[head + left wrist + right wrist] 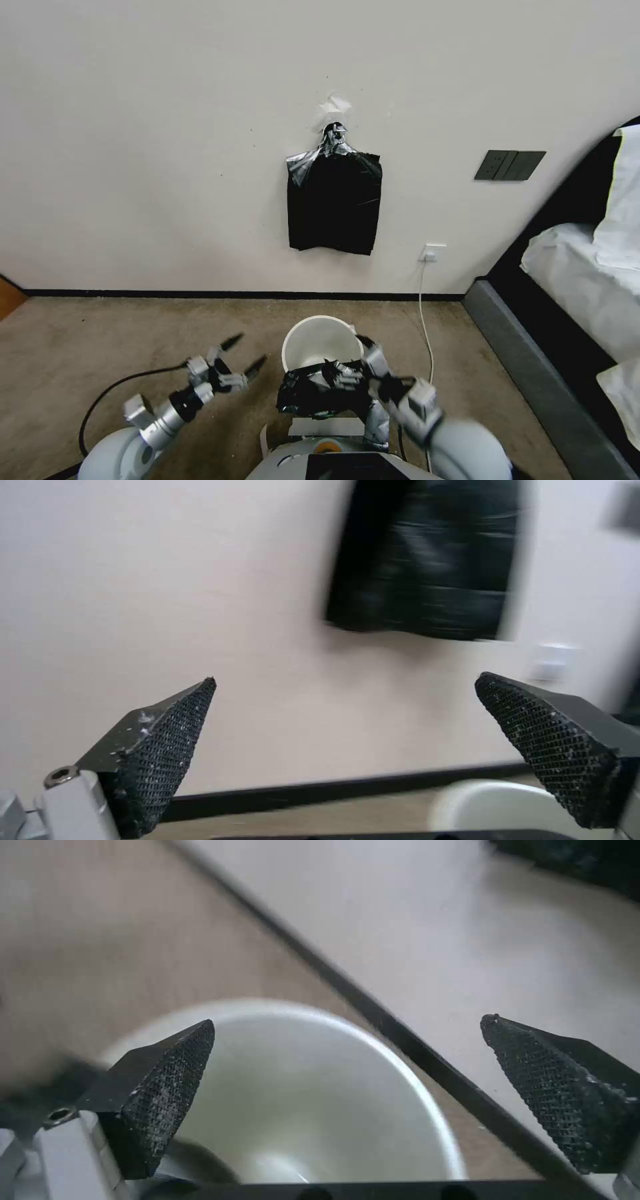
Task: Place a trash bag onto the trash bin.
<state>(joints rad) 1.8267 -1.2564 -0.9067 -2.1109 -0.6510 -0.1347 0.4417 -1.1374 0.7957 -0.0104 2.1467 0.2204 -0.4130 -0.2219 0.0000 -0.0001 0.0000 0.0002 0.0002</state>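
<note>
The cream-white trash bin (319, 337) stands on the carpet just ahead of my base, and I see its inside (300, 1100) and its rim (493, 800) from the wrists. The crumpled black trash bag (310, 393) lies bunched against the bin's near side. My right gripper (350, 360) hovers over the bin's near right rim, open (350, 1020), with nothing between its fingers. My left gripper (245, 353) is open (347, 677) and held above the floor left of the bin, facing the wall.
A flat bundle of black bags (333, 200) hangs on the wall above the bin. A white cable (423, 313) drops from a socket to the floor right of the bin. A bed with a grey frame (533, 380) lines the right side.
</note>
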